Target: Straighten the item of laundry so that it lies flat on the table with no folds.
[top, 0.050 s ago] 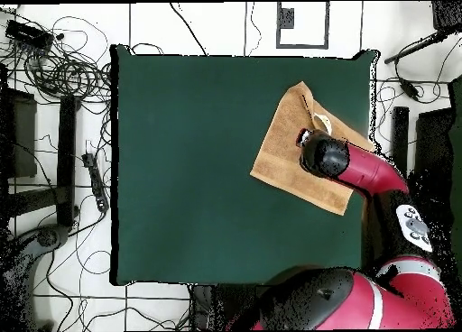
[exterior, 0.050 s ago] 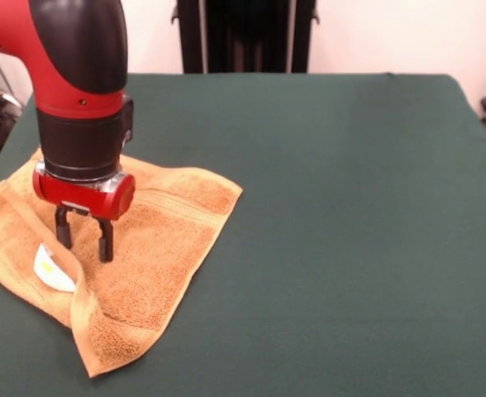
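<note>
The orange-tan towel (exterior, 0.050 s ago: pixel 160 248) lies at the left of the green table (exterior, 0.050 s ago: pixel 350 207). Its near-left side is folded over into a raised ridge, and a white label (exterior, 0.050 s ago: pixel 51 269) shows beside that fold. My gripper (exterior, 0.050 s ago: pixel 83 240) points straight down over the towel's left part, just right of the label. It is open, with the tips at or just above the cloth and nothing between the fingers (exterior, 0.050 s ago: pixel 104 240). In the overhead view the towel (top, 0.050 s ago: pixel 284 157) sits by the table's (top, 0.050 s ago: pixel 198 148) upper right corner, and the arm's wrist (top, 0.050 s ago: pixel 323 155) covers the gripper.
The towel's left part reaches the table's edge in the front view. Around the table in the overhead view are floor cables (top, 0.050 s ago: pixel 63 67) and black stands (top, 0.050 s ago: pixel 399 139).
</note>
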Robot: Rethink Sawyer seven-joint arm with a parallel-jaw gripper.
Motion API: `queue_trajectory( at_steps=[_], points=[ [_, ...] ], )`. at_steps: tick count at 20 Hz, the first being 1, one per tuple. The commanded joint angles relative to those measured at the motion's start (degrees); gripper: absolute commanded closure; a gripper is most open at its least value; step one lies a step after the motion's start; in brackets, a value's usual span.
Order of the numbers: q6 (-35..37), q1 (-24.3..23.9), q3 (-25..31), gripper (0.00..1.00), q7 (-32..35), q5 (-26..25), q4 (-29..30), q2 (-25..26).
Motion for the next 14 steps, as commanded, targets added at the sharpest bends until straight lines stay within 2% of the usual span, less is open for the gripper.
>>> queue_trajectory(
  at_steps=[1,14],
  points=[
    [10.4,-1.2,7.0,0.0,-15.5,-8.3,-1.6,2.1],
    [15.9,-3.0,13.6,0.0,-22.2,-18.2,-5.7,0.4]
  ],
)
